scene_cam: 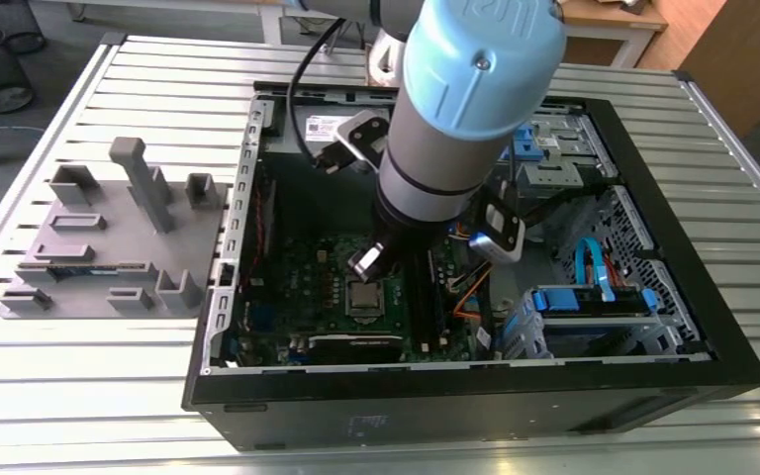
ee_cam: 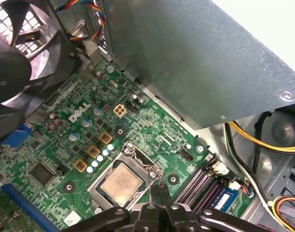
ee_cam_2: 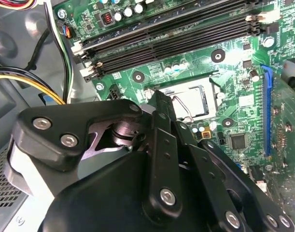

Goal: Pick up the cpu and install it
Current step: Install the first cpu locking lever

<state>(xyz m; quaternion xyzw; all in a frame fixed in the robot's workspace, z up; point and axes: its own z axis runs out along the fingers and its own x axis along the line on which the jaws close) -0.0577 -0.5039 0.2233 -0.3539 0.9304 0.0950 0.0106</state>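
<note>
The cpu (ee_cam: 120,182), a small square chip with a silvery top, lies flat in the motherboard socket, ringed by the silver socket frame (ee_cam: 137,157). In the exterior view the cpu (scene_cam: 364,297) sits low in the open computer case (scene_cam: 697,336), just below my gripper (scene_cam: 365,261). In the first wrist view my gripper (ee_cam: 160,188) hangs beside the socket's corner, its two slim black fingertips pressed together with nothing between them. The second wrist view shows the gripper (ee_cam_2: 161,99) and its black linkage in front of the socket (ee_cam_2: 190,99).
A grey power supply box (ee_cam: 195,63) and a black fan (ee_cam: 17,63) flank the socket. Memory slots (ee_cam_2: 176,34) and yellow cables (ee_cam_2: 31,84) run nearby. A blue-clipped drive cage (scene_cam: 592,302) fills the case's right. A grey parts fixture (scene_cam: 103,247) stands at the exterior view's left.
</note>
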